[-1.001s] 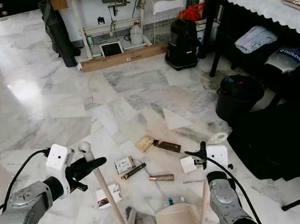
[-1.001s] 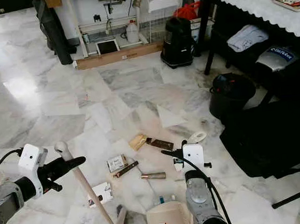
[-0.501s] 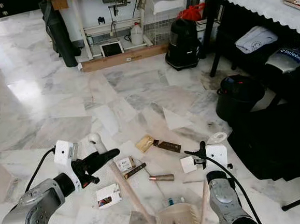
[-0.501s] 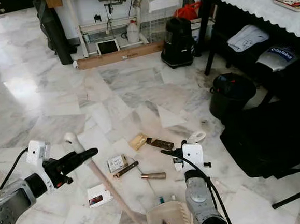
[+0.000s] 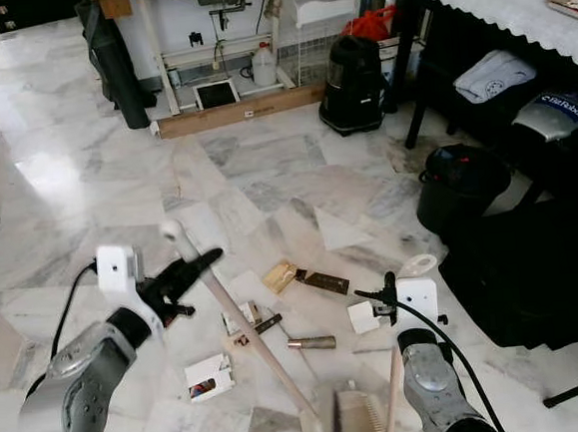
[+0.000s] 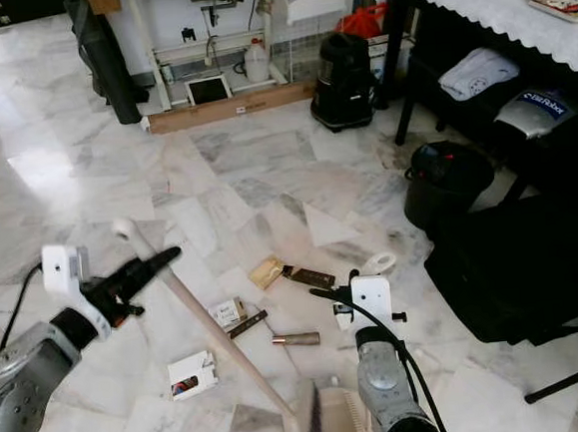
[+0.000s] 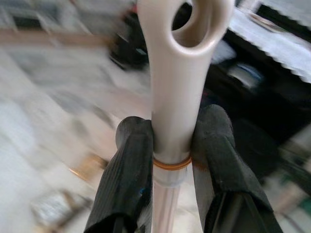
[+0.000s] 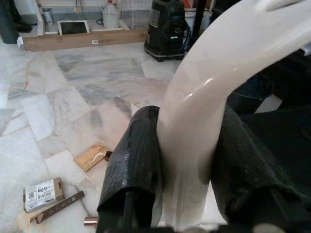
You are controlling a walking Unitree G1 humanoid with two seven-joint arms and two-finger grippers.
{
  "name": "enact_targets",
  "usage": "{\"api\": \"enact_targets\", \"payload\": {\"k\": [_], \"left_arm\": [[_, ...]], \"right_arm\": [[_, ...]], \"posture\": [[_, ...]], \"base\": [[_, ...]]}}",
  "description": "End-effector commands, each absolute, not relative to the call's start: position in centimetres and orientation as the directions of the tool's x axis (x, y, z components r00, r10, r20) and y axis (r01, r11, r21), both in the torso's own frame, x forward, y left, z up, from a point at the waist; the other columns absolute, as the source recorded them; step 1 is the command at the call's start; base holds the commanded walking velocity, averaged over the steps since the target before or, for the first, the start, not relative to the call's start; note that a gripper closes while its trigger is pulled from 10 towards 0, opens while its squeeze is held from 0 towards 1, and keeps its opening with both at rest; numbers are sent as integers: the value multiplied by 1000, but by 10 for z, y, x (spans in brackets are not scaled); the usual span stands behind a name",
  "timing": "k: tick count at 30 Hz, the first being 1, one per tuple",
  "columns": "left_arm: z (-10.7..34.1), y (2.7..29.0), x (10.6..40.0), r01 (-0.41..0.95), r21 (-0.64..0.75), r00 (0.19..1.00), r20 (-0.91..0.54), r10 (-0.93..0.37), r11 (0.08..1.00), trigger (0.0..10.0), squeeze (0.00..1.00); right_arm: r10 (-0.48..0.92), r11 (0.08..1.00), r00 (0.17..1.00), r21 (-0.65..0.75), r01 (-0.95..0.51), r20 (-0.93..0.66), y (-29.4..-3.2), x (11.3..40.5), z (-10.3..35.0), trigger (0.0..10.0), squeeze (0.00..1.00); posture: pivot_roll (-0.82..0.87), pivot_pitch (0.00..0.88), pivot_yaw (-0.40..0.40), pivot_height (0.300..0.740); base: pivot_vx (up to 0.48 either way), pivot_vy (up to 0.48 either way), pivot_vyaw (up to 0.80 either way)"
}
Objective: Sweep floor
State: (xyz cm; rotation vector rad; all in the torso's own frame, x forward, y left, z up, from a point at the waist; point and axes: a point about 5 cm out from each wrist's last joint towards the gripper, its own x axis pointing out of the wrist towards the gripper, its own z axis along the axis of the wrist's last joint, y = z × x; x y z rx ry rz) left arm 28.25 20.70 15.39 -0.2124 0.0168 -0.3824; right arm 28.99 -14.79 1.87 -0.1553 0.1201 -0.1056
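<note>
The cream broom slants across the marble floor, its looped handle tip raised, its head down beside the beige dustpan (partly blurred), litter scattered nearby.

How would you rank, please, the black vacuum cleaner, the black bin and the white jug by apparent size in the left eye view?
1. Black bin and black vacuum cleaner: they look about alike, and the bin stands nearer the camera, so I leave them unranked.
2. White jug: clearly smallest, though farthest away.

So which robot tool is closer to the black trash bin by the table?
Right. The right tool holds the dustpan handle just left of the black trash bin; the left tool, gripping the broom handle, is far across the floor.
</note>
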Motion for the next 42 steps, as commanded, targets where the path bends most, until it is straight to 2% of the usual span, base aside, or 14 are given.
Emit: {"api": "enact_targets", "payload": {"k": [1,2,5,12,14,20,29,42], "left_arm": [[164,220,287,270,-144,962,80,-260,952,10000,0],[164,223,289,206,-98,976,91,-197,974,10000,0],[161,225,290,129,-53,986,116,-122,990,10000,0],[158,228,291,5,13,985,171,-7,1000,10000,0],[154,230,291,-41,75,981,193,26,996,10000,0],[148,222,290,-46,120,978,208,20,992,10000,0],[144,219,289,-87,138,966,255,50,987,10000,0],[136,203,291,-46,135,968,253,11,990,10000,0]], "right_arm": [[-102,981,984,-177,76,-144,-147,288,14,10000,0],[-94,983,986,-172,69,-140,-145,289,15,10000,0],[-81,986,988,-158,59,-131,-142,291,17,10000,0],[-106,993,989,-62,99,-107,-145,298,26,10000,0],[-113,994,990,-10,112,-79,-146,302,33,10000,0],[-122,990,992,69,124,-32,-145,311,45,10000,0],[-109,988,993,110,104,41,-145,319,61,10000,0],[-134,971,987,209,114,84,-151,328,77,10000,0]], "posture": [[171,58,-21,740],[171,58,-22,740],[166,57,-24,740],[158,58,-28,740],[153,58,-29,740],[150,61,-35,740],[142,52,-45,740],[130,19,-56,740]], "base": [[0,0,0],[0,0,0],[0,0,0],[0,0,0],[0,0,0],[0,0,0],[0,0,0],[0,0,0]]}}
